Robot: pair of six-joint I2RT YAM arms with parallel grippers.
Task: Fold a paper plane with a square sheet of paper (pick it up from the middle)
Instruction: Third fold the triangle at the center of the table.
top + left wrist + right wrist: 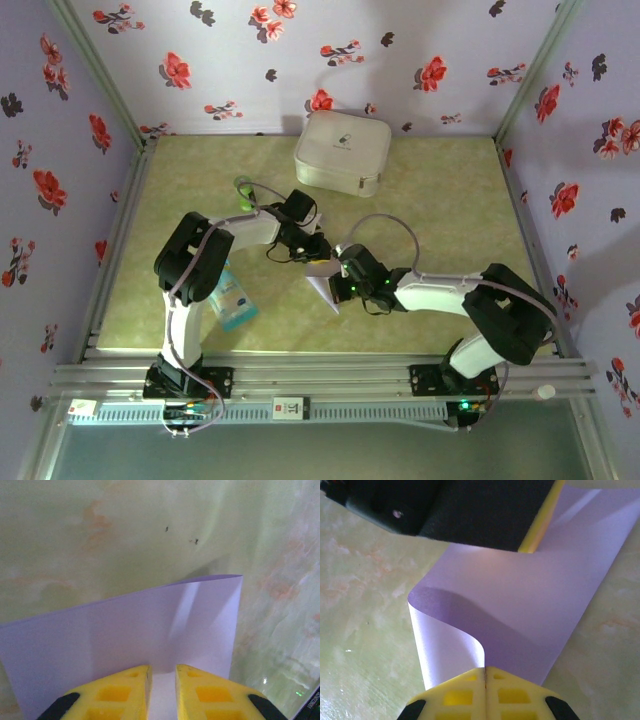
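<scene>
The square sheet of paper [325, 288] is pale lavender and lies in the middle of the green table, between the two grippers. My right gripper [485, 669] is shut on one edge of the paper [530, 605], which curls up and over in a soft loop beside the fingers. In the top view that gripper [338, 270] sits at the sheet's lower right. My left gripper [162, 669] has its tips at the paper [125, 630], jaws a narrow gap apart with lavender showing between them. Its yellow finger [540, 525] stands on the sheet's far part.
A white zip case [342, 150] stands at the back of the table. A blue-and-white plastic packet [232, 300] lies under the left arm's elbow, and a small green object [243, 190] sits behind that arm. Floral walls enclose three sides; a metal rail [330, 380] runs along the front.
</scene>
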